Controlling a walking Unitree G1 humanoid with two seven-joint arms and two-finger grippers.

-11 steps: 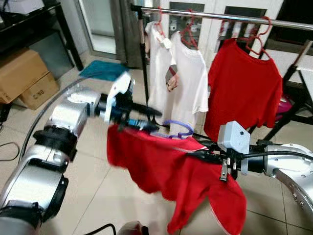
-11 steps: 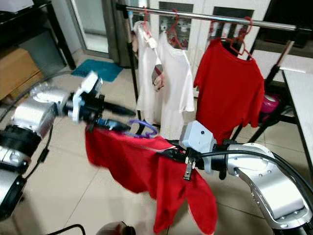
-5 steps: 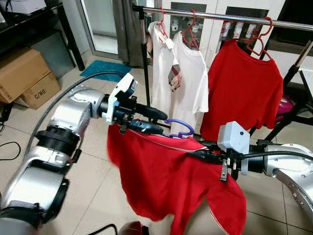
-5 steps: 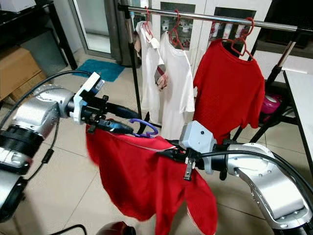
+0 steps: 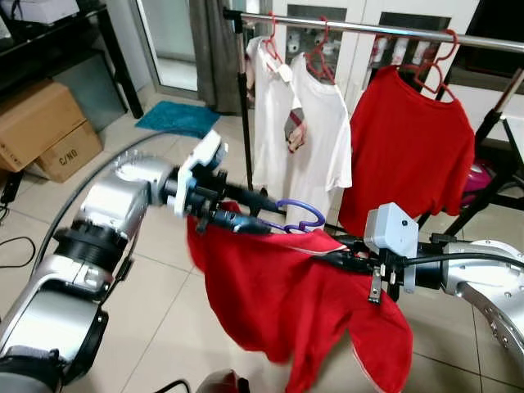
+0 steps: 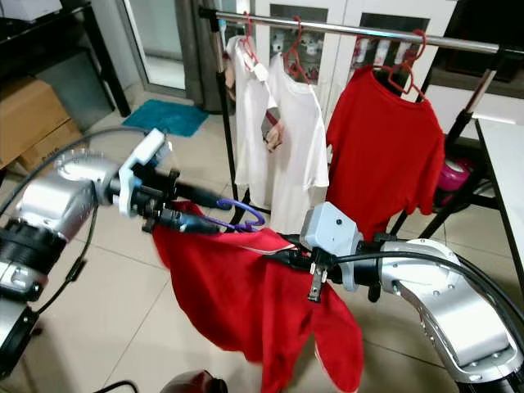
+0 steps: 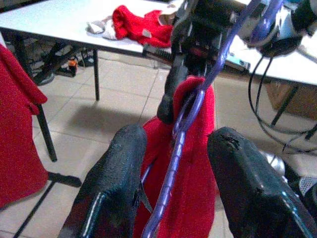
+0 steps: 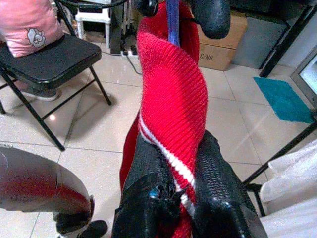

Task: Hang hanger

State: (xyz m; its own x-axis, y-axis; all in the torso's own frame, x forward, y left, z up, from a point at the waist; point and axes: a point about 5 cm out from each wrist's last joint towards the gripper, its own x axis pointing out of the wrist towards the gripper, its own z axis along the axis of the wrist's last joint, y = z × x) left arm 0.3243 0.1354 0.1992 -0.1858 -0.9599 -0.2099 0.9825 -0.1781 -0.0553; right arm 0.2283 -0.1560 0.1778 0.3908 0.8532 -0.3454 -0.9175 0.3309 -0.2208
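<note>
Left gripper [image 7: 171, 163]: fingers apart, one on each side of the purple hanger [image 5: 299, 214] and the shirt's shoulder (they look close around it, but I cannot tell if they squeeze it).
Right gripper [image 8: 184, 198]: fingers closed tight on the collar of the red shirt [image 5: 286, 295], pinching the cloth with the white stripe.
Hanger: held up in the air between the two grippers, in front of the rail [image 5: 368, 29] and lower than it, its hook pointing up.
Red shirt: hangs on the hanger and droops down toward the floor [image 5: 155, 303].
Rail: holds two white shirts [image 5: 315, 135] and one more red shirt, hung [image 5: 409, 139], each on a red hanger.
Boxes [image 5: 45, 127]: brown, on the floor to the robot's left, well away from the arms.
Mat [image 5: 178, 118]: blue, on the floor behind the left arm.
Chair [image 8: 49, 59]: black, with a pink pillow [image 8: 27, 22] on it (seen from the right wrist).
</note>
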